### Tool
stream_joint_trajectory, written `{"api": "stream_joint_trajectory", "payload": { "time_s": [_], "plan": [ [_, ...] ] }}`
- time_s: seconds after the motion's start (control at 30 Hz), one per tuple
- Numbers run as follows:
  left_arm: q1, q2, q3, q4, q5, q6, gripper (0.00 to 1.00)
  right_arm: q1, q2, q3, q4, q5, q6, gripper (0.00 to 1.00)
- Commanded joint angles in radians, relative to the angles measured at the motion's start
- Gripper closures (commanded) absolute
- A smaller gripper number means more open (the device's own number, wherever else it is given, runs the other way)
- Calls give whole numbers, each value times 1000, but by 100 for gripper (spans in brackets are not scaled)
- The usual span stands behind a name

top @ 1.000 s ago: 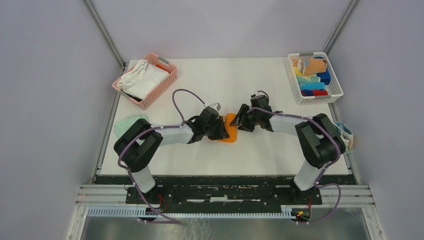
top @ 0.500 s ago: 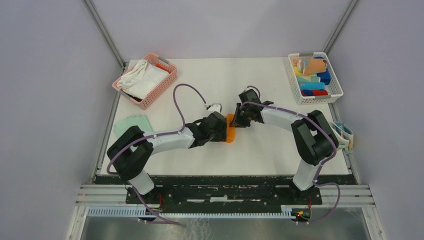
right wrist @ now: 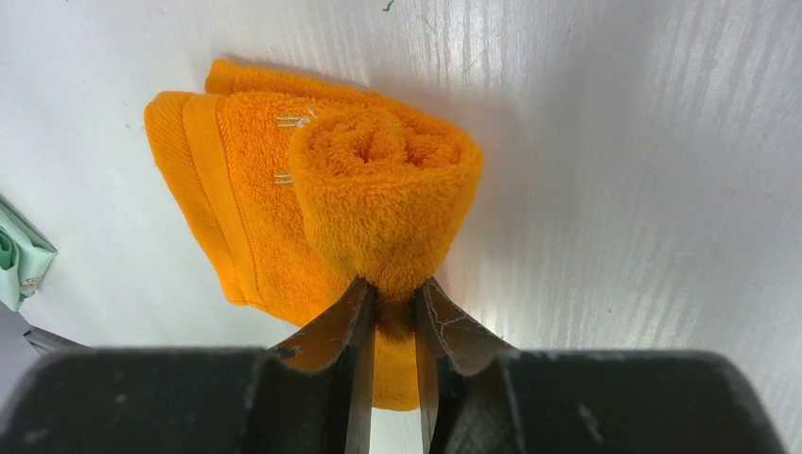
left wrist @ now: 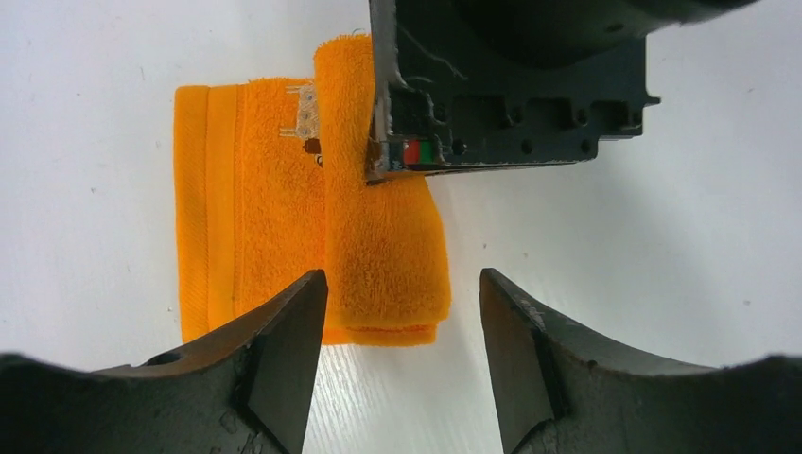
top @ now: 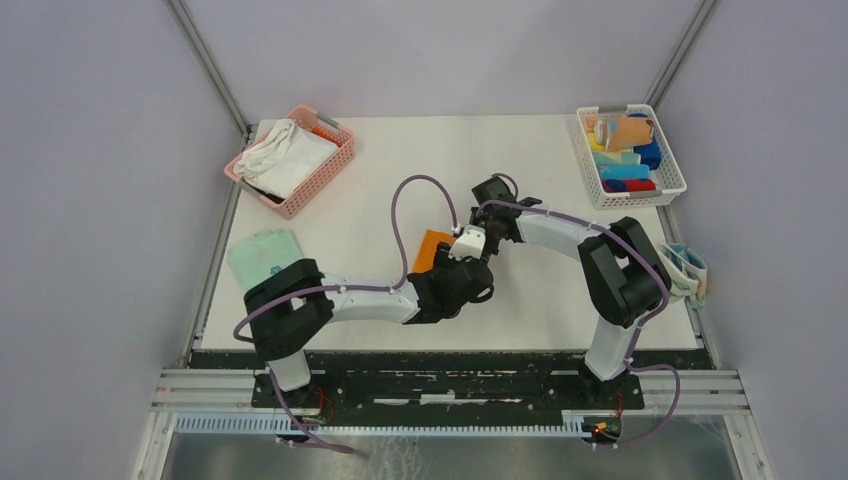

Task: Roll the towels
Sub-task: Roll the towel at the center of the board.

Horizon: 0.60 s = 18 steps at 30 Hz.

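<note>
An orange towel [top: 432, 250] lies mid-table, its right part rolled and its left part flat; it also shows in the left wrist view [left wrist: 312, 227] and the right wrist view [right wrist: 312, 199]. My right gripper [right wrist: 395, 307] is shut on the rolled end of the towel; in the top view it sits at the towel's far right side [top: 478, 238]. My left gripper [left wrist: 402, 312] is open and empty, jaws wide apart just in front of the towel's near edge. A folded pale green towel [top: 265, 254] lies at the table's left edge.
A pink basket [top: 338, 165] with white cloth stands at the back left. A white basket [top: 668, 180] with colourful rolled towels stands at the back right. Another cloth hangs off the table's right edge [top: 692, 270].
My left gripper has let go of the towel and risen a little, turning. My right gripper has shut on the roll, which has rolled further left.
</note>
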<state>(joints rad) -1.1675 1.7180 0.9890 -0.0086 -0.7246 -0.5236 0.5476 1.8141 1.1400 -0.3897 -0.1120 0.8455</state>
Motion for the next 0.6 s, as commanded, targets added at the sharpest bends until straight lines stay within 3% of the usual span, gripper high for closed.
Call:
{"api": "stream_joint_trajectory", "payload": {
  "time_s": [0.0,0.13,0.33,0.57],
  "plan": [
    [-20,63,19,138,-114,106,33,6,26,19,-60,-21,19,74],
    [-20,150,55,122,-125,126,38,6,31,22,-52,-41,27,74],
    [-17,227,68,21,-113,37,52,-6,8,6,-7,-91,40,73],
    [68,132,-24,42,62,-58,74,-60,-92,-74,170,-209,85,67]
  ]
}}
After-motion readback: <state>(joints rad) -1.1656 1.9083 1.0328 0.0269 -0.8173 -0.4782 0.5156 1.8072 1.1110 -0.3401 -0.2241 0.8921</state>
